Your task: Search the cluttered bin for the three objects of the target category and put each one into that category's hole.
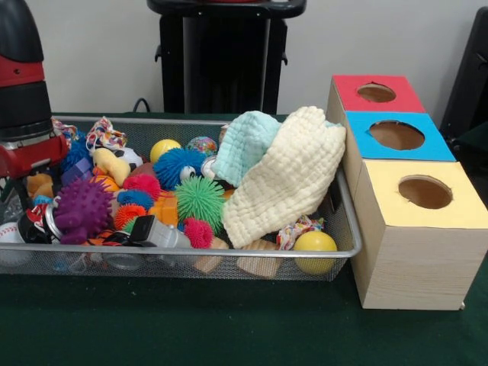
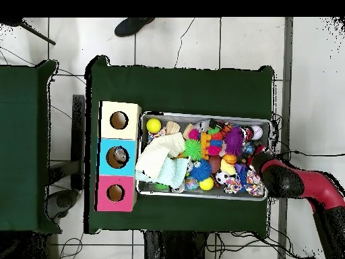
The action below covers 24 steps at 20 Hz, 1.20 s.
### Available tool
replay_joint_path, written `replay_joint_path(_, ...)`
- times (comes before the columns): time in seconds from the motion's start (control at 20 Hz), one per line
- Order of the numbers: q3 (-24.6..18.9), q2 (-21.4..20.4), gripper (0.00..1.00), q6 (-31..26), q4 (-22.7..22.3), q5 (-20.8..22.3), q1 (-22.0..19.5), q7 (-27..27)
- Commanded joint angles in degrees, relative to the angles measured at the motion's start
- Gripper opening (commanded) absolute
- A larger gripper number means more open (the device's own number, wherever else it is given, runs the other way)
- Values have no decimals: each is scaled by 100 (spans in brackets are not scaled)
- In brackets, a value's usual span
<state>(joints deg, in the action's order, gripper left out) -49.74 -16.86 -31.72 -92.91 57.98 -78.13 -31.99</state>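
1. Although the target category is not marked anywhere in view, the wire bin (image 1: 347,229) holds at least three kinds of thing: spiky rubber balls, smooth balls and cloths.
2. Location: the spiky balls lie at the middle and one end of the bin, among them a purple one (image 1: 81,210), a green one (image 1: 200,200) and a blue one (image 1: 177,166). A yellow smooth ball (image 1: 315,245) sits in the corner nearest the box (image 1: 415,252). Two cloths, cream (image 1: 286,179) and mint (image 1: 244,145), drape over the end beside the box.
3. Handling, by judgement: the spiky balls look light, soft and springy, so a grip across the middle should hold. The smooth ball may slip and roll. The cloths are limp; pinch a raised fold.
4. Box holes: red (image 1: 376,92), blue (image 1: 396,135), yellow (image 1: 425,191). In the overhead view something appears to lie inside the blue hole.
5. Gripper: the arm (image 2: 296,183) reaches over the bin's end away from the box. Its working end is hidden; I cannot tell whether it is apart, together, or holding anything.
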Motion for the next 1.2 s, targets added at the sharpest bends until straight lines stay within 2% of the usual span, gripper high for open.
replay_joint_path(0.05,51,215,100,-346,711,94,-15,1554)
replay_joint_path(0.35,77,230,100,-287,724,62,-5,1361)
replay_joint_path(1.2,93,194,100,-375,724,65,17,1465)
